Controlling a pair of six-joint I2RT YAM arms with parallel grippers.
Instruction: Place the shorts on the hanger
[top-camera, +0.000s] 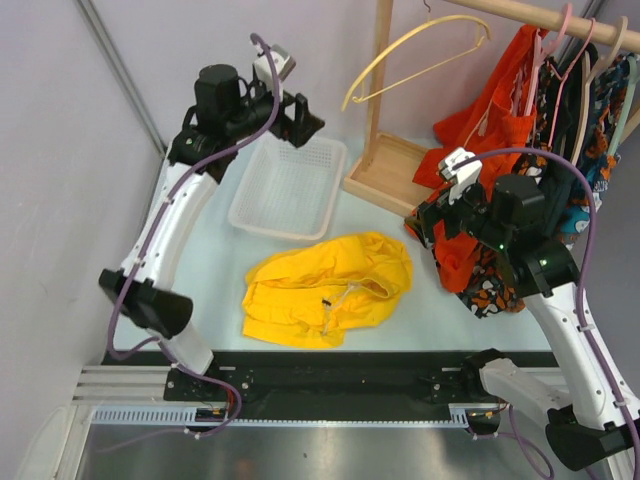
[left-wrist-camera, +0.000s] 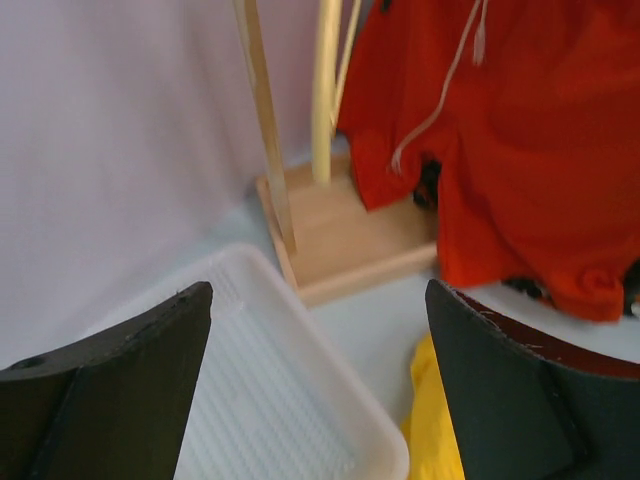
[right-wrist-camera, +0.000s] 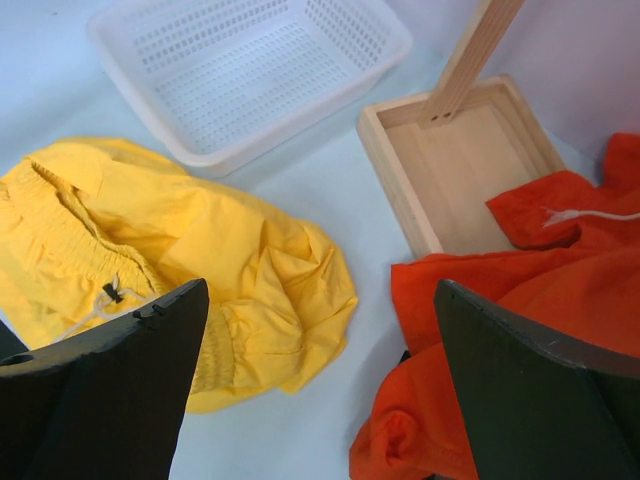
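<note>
The shorts (top-camera: 320, 290) lie crumpled on the table (top-camera: 440, 325) in the lower middle of the overhead view. They are bunched, not spread flat, with the gathered waistband and white drawstring (right-wrist-camera: 100, 303) turned toward the lower left of the right wrist view. That probably makes the waistband the easiest edge to take hold of. The hanger (top-camera: 398, 48) hangs bare from the rail (top-camera: 560, 20) at the top centre of the overhead view, well apart from the shorts and above the wooden stand base (right-wrist-camera: 470, 160). Neither of the task's things appears to be handled yet. The left gripper (left-wrist-camera: 320, 295) is raised at the upper left over the white basket (top-camera: 290, 185). Its fingers are spread wide with nothing between them, and it faces the stand, likely so it can go for the hanger. The right gripper (right-wrist-camera: 320, 290) sits right of centre, also spread and empty. It points more sideways than down, over the orange garment (right-wrist-camera: 520, 300), which spills onto the table beside the shorts. From there it looks well placed to reach across to the yellow fabric. The risk I see is that the orange cloth lies just beside the shorts' right edge, so a pinch too far right could catch the wrong garment.
</note>
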